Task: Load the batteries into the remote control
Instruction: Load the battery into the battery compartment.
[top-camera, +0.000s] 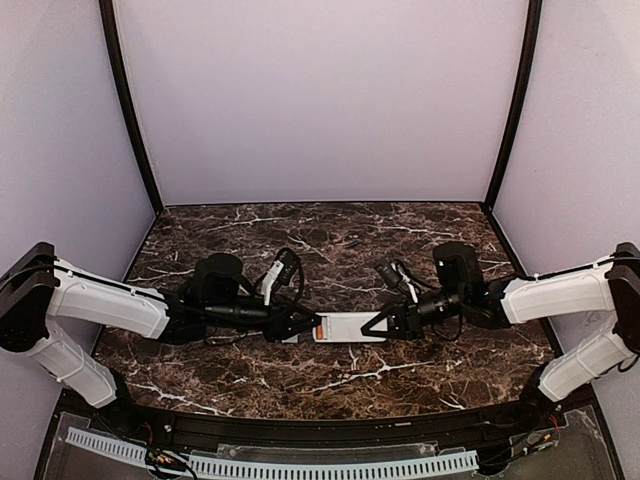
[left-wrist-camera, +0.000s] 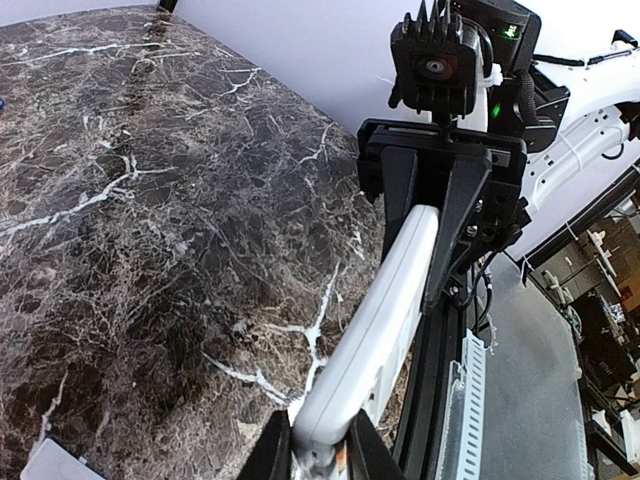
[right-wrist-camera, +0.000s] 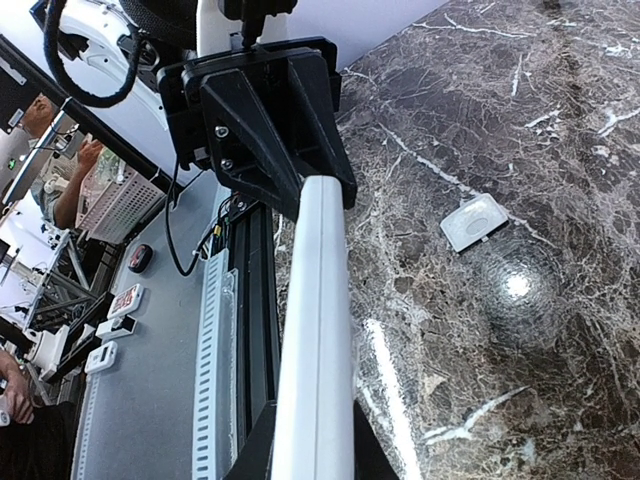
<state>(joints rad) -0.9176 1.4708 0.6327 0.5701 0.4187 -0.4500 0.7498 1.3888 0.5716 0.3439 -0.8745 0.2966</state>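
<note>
Lower centre of the top view, the remote control (top-camera: 350, 328) spans between the arms over the marble table (top-camera: 250, 380) — left gripper (top-camera: 305, 325) clamped on its left end, right gripper (top-camera: 385, 322) on its right. A white cover plate (right-wrist-camera: 474, 222) lies flat on the marble, apart.

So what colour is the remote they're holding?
The remote control is white, with an orange bit at one end; top external view shows it best.

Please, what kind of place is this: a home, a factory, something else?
Probably a robotics lab booth: a marble-patterned table enclosed by plain pale walls, the left end effector and right end effector gripping one white remote control, and a person in a cluttered room beyond.
</note>
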